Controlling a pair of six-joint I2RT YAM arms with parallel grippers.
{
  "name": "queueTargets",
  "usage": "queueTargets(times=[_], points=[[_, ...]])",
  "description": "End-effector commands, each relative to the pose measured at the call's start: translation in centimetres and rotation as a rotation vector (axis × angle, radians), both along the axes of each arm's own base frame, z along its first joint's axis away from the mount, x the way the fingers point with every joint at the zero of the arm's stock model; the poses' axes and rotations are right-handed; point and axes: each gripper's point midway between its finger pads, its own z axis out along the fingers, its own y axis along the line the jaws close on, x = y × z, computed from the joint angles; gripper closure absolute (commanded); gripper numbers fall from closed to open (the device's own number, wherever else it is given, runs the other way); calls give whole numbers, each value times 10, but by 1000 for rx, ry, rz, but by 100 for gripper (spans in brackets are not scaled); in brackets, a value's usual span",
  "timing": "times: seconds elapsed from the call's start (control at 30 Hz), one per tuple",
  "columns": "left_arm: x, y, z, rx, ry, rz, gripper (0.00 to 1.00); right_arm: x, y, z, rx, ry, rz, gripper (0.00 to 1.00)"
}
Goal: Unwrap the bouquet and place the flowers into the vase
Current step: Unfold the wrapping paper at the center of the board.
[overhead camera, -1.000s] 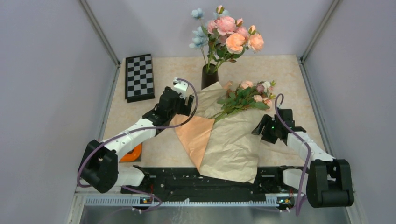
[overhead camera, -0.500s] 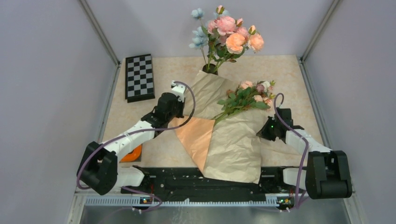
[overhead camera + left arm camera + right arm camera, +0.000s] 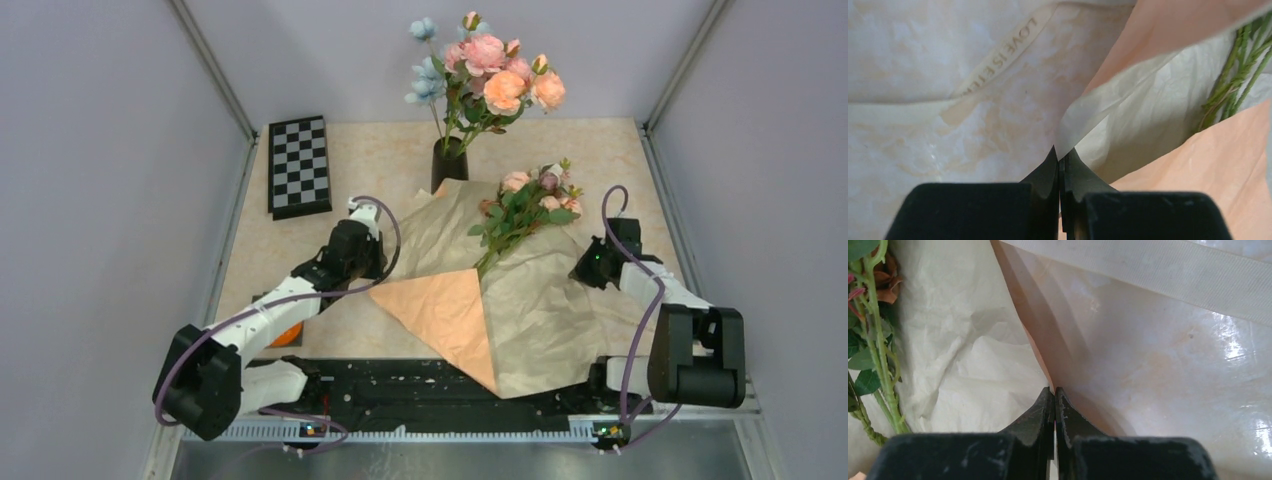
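Out at both edges of the wrapping paper, clamped tight: pinching its left corner with the left gripper, its right edge with the right gripper. Holding the sheet spread, the flowers lying bare across it, near the vase.

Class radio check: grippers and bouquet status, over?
Both shut on paper edges: left gripper, right gripper. Loose flowers lie on it. Black vase holds another bunch.

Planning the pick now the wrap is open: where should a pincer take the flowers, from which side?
Probably the bare stems below the leaves, from above, jaws across them. The flowers lie flat on the spread paper, heads at the far end, thin stem ends nearest the arms.
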Motion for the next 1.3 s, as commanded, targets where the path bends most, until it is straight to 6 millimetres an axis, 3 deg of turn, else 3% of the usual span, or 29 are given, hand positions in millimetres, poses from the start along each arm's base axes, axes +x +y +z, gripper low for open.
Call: queueTargets(times=[0.0,0.23,0.3,0.37,0.43,0.47,0.57,0.67,0.73,0.87,0.93,1.13,1.27], points=[[-27,2,-25,-105,134,64,100,21,-17,11,-69,-35,-11,100],[-52,6,-59,-200,281,192,93,23,-20,14,-92,-37,3,100],[-54,13,-61,-201,286,243,92,23,-21,17,-98,-39,11,93],[-58,17,-62,-209,292,276,85,22,-22,20,-108,-45,15,84],[-62,24,-62,-212,295,318,63,21,-23,25,-119,-49,19,72],[-63,26,-60,-213,290,325,59,21,-24,28,-124,-54,20,67],[-61,33,-45,-190,250,336,53,23,-25,42,-142,-83,33,56],[-51,37,-8,-164,172,313,25,26,-25,63,-163,-135,66,45],[-41,31,25,-166,104,253,15,27,-23,74,-167,-156,89,42],[-22,6,83,-235,-13,122,8,25,-9,87,-130,-187,148,42],[-18,-15,97,-284,-24,33,8,23,4,92,-103,-205,186,43],[-15,-100,93,-428,77,-225,8,20,67,100,48,-271,336,49],[-15,-153,87,-530,140,-348,8,13,105,93,131,-270,418,51]])
